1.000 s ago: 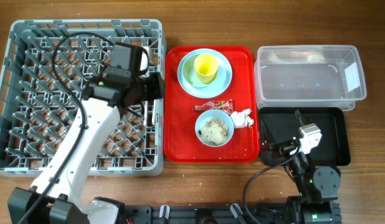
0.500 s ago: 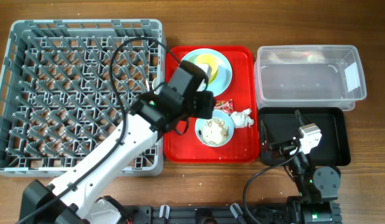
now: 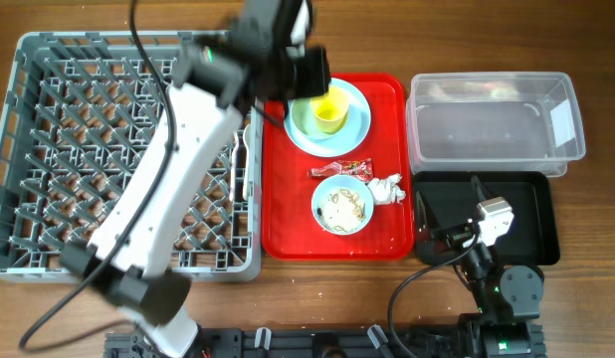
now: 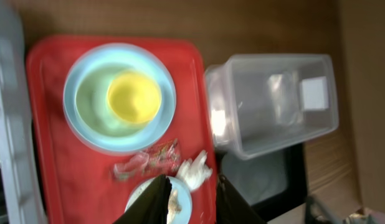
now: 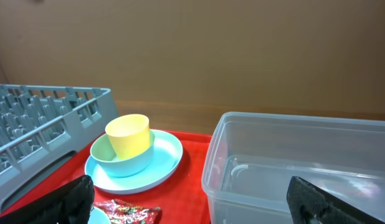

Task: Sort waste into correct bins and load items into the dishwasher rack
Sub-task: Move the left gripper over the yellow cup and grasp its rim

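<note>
The left gripper (image 3: 309, 72) hovered above the far end of the red tray (image 3: 387, 237), its jaws a little apart and holding nothing. The right gripper (image 5: 192, 198) gaped wide and empty over the black tray (image 3: 538, 214) at the near right.

Below the left one, the yellow cup (image 3: 329, 107) sat nested in a pale bowl (image 3: 300, 117) on the blue plate (image 3: 360, 127). With so narrow a gap, the fingers would likely land on the cup's rim rather than straddle it. That could tip the cup or shove the whole stack toward the dishwasher rack (image 3: 49, 60) on the left. A grip that did hold might drag the bowl up with it.

Nearer on the tray lay the red wrapper (image 3: 343, 169), the napkin (image 3: 387, 187) and the bowl of rice scraps (image 3: 342, 207). A low sweep there could spill rice onto the tray instead of into the clear tub (image 3: 492, 78), far right.
</note>
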{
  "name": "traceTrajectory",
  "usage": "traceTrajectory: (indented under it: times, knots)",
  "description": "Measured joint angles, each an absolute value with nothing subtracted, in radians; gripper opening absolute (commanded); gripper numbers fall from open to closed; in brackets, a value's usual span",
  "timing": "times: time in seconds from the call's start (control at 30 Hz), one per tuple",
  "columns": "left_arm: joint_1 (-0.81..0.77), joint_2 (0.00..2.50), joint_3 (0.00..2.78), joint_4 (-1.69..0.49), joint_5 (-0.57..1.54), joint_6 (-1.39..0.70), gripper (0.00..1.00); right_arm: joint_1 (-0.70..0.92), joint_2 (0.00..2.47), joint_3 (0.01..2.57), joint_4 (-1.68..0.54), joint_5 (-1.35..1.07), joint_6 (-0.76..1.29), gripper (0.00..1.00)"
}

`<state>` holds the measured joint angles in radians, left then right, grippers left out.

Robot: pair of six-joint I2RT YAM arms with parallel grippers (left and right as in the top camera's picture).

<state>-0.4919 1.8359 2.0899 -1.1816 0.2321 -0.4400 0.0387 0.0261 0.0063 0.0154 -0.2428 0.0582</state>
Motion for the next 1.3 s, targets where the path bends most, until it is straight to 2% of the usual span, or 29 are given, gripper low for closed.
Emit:
traceTrajectory:
  times: [0.07,0.13,0.47,0.8,1.3]
  knots:
    - [-0.488,1.944,2.290,-1.275,0.235,-0.411,0.21,0.039,0.027,0.006,0.015,-0.243,0.058,1.00]
    - [-0.498,2.011,2.357,-1.296,0.234,-0.396,0.20,0.039,0.027,0.006,0.015,-0.243,0.058,1.00]
    - [-0.616,2.372,2.369,-1.263,0.106,-0.364,0.19,0.039,0.027,0.006,0.015,-0.243,0.058,1.00]
    - [-0.638,2.401,2.369,-1.241,-0.057,-0.356,0.19,0.039,0.027,0.006,0.015,-0.243,0.058,1.00]
    - [-0.640,2.405,2.304,-1.186,-0.085,-0.356,0.19,0.039,0.027,0.006,0.015,-0.243,0.058,1.00]
